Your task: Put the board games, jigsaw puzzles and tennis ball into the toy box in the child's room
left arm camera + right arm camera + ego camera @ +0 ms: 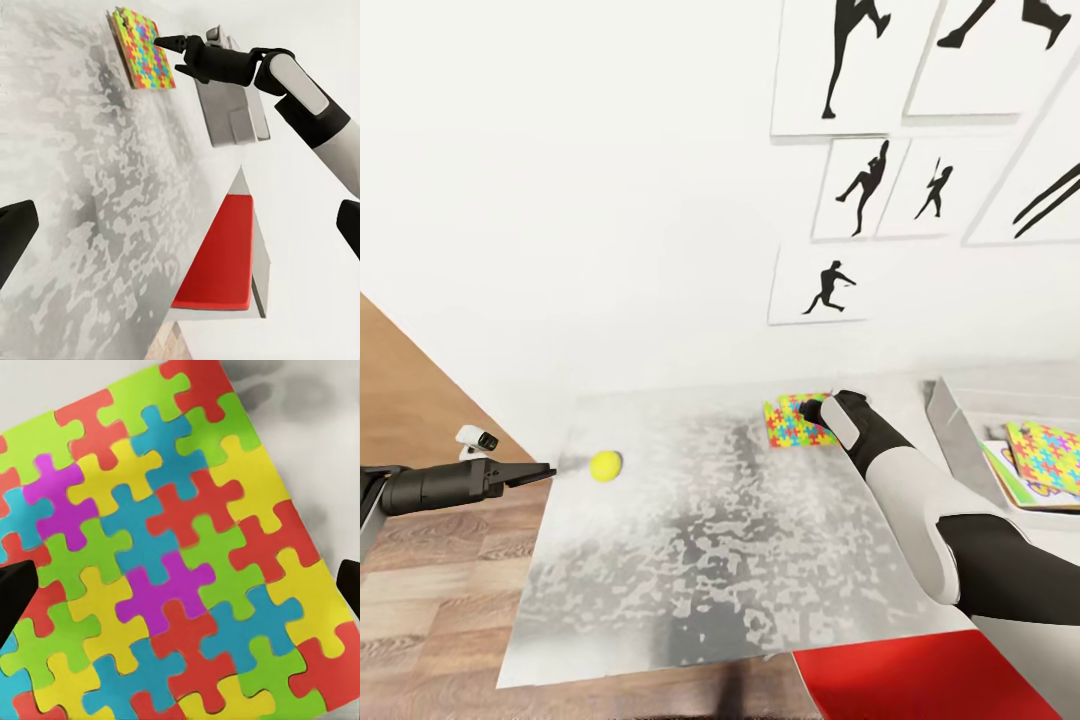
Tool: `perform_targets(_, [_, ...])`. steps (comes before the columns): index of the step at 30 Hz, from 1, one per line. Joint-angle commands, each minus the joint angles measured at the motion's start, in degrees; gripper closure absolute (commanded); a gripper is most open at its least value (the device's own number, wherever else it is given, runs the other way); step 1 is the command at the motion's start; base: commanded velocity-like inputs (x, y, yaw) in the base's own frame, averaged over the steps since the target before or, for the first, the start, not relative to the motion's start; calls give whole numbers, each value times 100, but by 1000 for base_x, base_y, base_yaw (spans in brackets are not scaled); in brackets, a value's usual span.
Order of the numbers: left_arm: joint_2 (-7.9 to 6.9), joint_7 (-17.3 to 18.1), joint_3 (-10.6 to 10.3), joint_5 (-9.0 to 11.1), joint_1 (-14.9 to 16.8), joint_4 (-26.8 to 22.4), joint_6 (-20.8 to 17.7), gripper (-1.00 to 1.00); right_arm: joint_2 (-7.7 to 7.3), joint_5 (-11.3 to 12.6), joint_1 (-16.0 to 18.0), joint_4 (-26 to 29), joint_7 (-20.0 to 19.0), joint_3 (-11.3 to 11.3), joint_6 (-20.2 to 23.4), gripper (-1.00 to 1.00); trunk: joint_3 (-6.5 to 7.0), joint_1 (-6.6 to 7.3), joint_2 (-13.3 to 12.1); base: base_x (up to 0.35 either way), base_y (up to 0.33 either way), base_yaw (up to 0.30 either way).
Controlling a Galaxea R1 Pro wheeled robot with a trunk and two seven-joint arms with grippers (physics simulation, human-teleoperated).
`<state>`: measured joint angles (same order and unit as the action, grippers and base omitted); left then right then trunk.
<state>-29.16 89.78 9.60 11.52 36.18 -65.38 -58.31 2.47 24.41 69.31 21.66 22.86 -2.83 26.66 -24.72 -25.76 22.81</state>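
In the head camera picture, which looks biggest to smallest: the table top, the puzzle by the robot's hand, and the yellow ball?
1. Table, by far the largest.
2. Jigsaw puzzle, partly hidden behind the right gripper.
3. Tennis ball, smallest.

We see a jigsaw puzzle [169,555] lying flat on the mottled table [300,412], bare tabletop toward one o'clock, dark fingertips [15,592] spread at both edges.
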Motion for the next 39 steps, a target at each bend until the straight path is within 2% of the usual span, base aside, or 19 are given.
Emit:
perform_targets(1, [-2, 22, -2, -1, 3, -1, -60, -100, -4, 46, 3, 10, 43, -31, 24, -100, -19, -3, 11, 0, 0, 0])
perform_targets(8, [-2, 22, -2, -1, 3, -1, -59, -100, -9, 46, 3, 13, 41, -29, 24, -100, -77, -3, 11, 0, 0, 0])
perform_targets(26, [-2, 22, -2, -1, 3, 2, -60, -100, -1, 46, 3, 13, 42, -33, 24, -100, -92, -3, 11, 0, 0, 0])
perform_targets(39, [-2, 22, -2, -1, 3, 0, -58, -100, -1, 46, 3, 13, 43, -33, 25, -100, -159, -3, 11, 0, 0, 0])
